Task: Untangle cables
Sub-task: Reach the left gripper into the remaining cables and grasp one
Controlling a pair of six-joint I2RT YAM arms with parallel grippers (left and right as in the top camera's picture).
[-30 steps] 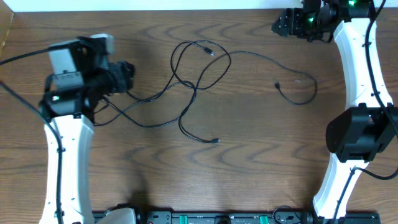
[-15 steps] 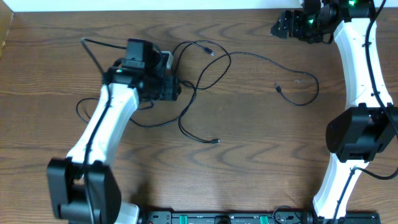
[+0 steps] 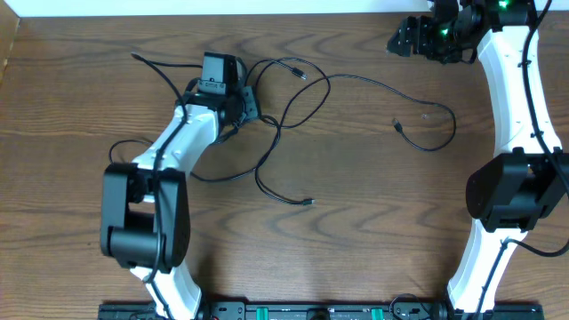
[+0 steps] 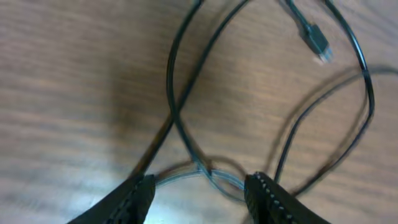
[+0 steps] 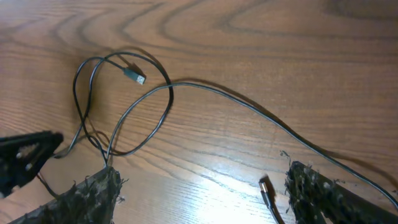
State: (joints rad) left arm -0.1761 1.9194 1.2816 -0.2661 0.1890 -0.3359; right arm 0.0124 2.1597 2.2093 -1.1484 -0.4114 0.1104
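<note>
The black cables (image 3: 283, 120) lie tangled on the wooden table, with loops at the middle back. One plug (image 3: 298, 73) lies at the back, one end (image 3: 309, 203) in the middle and one end (image 3: 396, 124) to the right. My left gripper (image 3: 250, 103) is open at the left edge of the tangle. In the left wrist view its jaws (image 4: 202, 199) straddle a pale cord crossing (image 4: 204, 170) below crossed black strands (image 4: 177, 112), without closing on them. My right gripper (image 3: 397, 37) is open and empty, high at the back right. The right wrist view shows its jaws (image 5: 205, 199), a black loop (image 5: 124, 106) and a plug (image 5: 266, 185).
A thicker black cord (image 3: 156, 69) runs from the left arm toward the back left. A thin black curve (image 3: 120, 144) lies left of the left arm. The table's back edge (image 3: 267, 15) meets a white strip. The arm bases stand at the front.
My left arm has swung from the left side of the table down and right, bringing its gripper to the left edge of the tangle. The right arm has not moved.
</note>
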